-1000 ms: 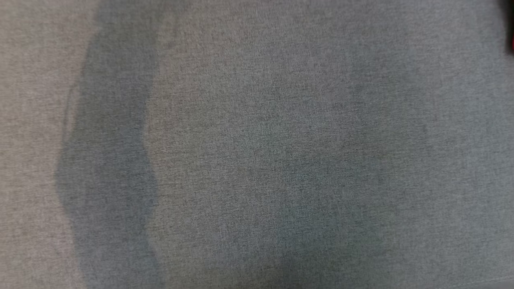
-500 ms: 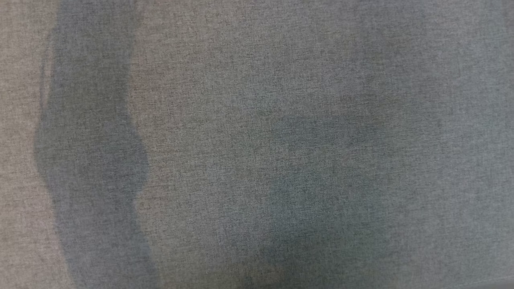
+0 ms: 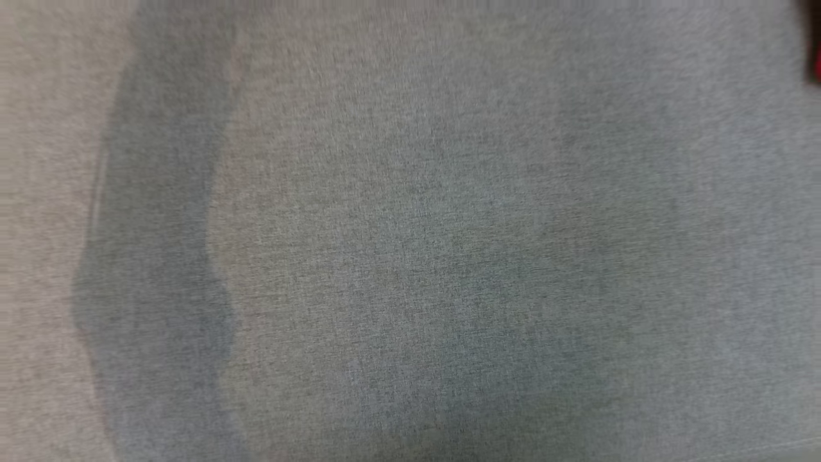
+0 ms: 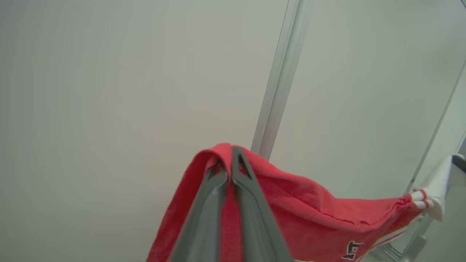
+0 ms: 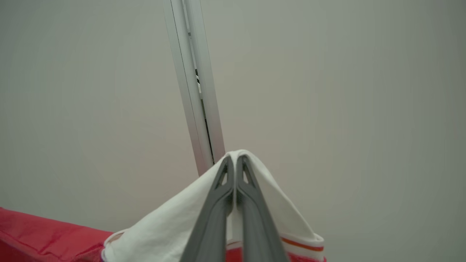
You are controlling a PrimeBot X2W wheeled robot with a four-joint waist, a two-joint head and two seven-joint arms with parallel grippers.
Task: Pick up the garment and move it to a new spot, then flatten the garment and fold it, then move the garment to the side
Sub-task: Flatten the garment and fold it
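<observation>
The garment (image 4: 313, 207) is red with a white sleeve (image 5: 171, 225) trimmed in red stripes and some dark lettering. It hangs stretched in the air between my two grippers. My left gripper (image 4: 232, 150) is shut on a fold of the red cloth, which drapes over its fingers. My right gripper (image 5: 236, 158) is shut on the white sleeve, with the red body (image 5: 40, 233) trailing off to the lower left. In the left wrist view the white sleeve (image 4: 438, 189) shows at the far right. A small dark and red patch (image 3: 816, 61) touches the head view's top right edge.
The head view looks down on a grey woven surface (image 3: 423, 212) with soft shadows, the darkest a band on the left (image 3: 160, 256). Behind the garment stands a pale wall (image 4: 109, 91) with an aluminium post (image 4: 278, 80), also the post (image 5: 194, 94) in the right wrist view.
The head view swayed left and came back, so the camera moved. The dark and red patch at the top right edge left the picture and has returned. Both grips look unchanged.
</observation>
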